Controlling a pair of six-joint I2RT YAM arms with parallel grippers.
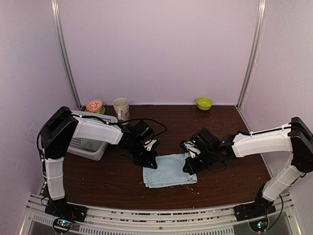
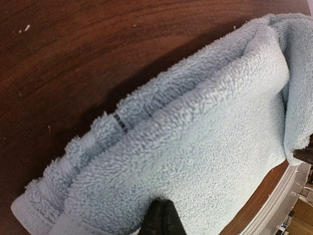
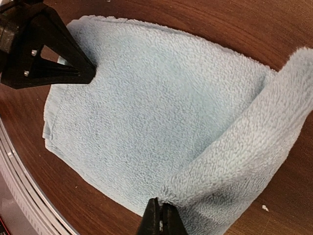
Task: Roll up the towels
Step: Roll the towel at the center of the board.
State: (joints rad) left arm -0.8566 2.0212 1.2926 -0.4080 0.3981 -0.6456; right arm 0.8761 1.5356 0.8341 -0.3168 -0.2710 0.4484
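Note:
One light blue towel lies folded on the dark wood table, between the two arms. My left gripper sits at its far left corner. In the left wrist view the towel runs diagonally across the frame in stacked layers, and my left gripper is shut with its tip buried in the cloth. My right gripper is at the towel's right edge. In the right wrist view it is shut on a raised fold of the towel that curls up toward the right. The left gripper shows there too, on the far corner.
A white mesh basket stands at the left behind the left arm. A cream mug and an orange bowl are at the back left, a green bowl at the back right. The metal rail runs along the table's near edge.

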